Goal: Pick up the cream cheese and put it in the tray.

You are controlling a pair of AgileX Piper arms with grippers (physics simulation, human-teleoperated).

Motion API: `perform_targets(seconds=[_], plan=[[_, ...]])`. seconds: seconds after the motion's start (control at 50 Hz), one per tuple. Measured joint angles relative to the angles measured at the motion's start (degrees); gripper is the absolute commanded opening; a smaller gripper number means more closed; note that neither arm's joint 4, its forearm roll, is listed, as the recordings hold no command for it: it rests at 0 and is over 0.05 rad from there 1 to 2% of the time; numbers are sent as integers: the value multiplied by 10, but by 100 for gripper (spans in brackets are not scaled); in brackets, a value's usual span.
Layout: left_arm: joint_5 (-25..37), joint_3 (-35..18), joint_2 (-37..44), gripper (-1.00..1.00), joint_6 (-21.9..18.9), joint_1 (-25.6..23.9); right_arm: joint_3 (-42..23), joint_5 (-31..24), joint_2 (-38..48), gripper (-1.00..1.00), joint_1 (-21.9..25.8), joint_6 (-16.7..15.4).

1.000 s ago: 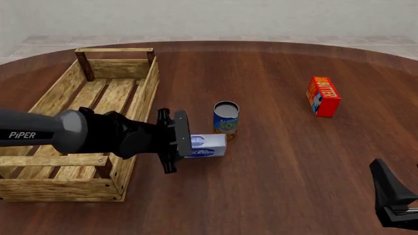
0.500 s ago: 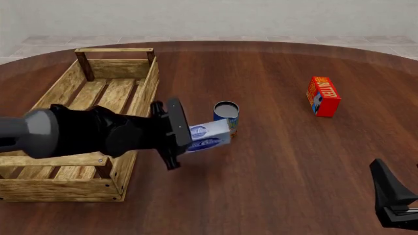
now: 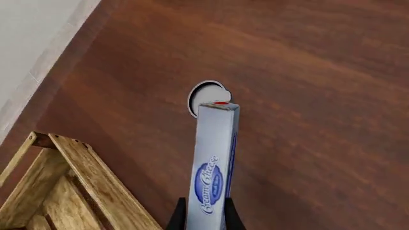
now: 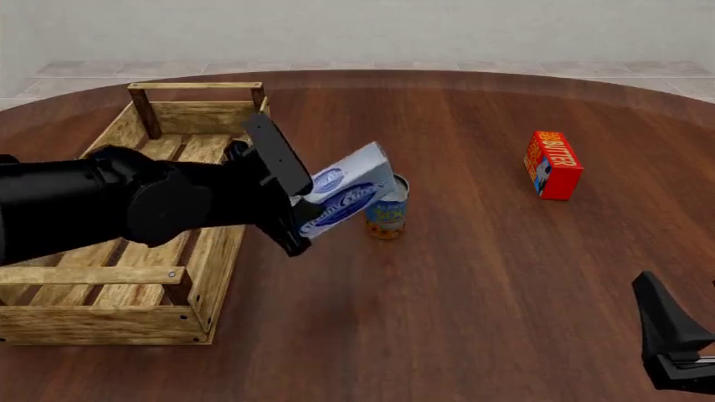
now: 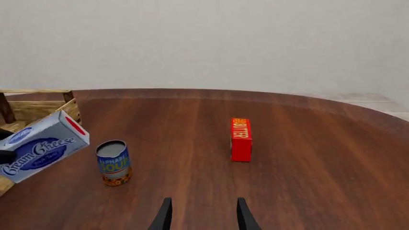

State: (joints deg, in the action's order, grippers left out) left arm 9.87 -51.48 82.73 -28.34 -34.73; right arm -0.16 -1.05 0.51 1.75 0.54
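The cream cheese [image 4: 344,199], a pale blue-white box with a blue oval logo, hangs tilted above the table, its far end over a can. My left gripper [image 4: 300,214] is shut on its near end, just right of the tray's right wall. The left wrist view shows the cream cheese [image 3: 216,163] pinched edge-on in that gripper [image 3: 203,220]. The tray [image 4: 240,159] is a large wooden slat crate at the left, with nothing seen inside. My right gripper [image 4: 674,352] sits low at the front right, far from the box. Its fingers [image 5: 164,215] stand apart, open on nothing.
A blue-orange can [image 4: 388,214] stands upright under the box's raised end, close to the tray's right side. A red-orange butter box [image 4: 552,164] stands on edge at the far right. Bare brown table lies between the can and the butter box [image 5: 241,140].
My left gripper has lifted the cream cheese off the table, tilting its far end upward and moving up and slightly left toward the tray. The right arm has stayed still.
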Motion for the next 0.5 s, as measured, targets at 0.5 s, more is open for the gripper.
perform_targets(seconds=[0.5], plan=[[-2,-1,-51,-100,105,81,1,3,2,100,0,0]])
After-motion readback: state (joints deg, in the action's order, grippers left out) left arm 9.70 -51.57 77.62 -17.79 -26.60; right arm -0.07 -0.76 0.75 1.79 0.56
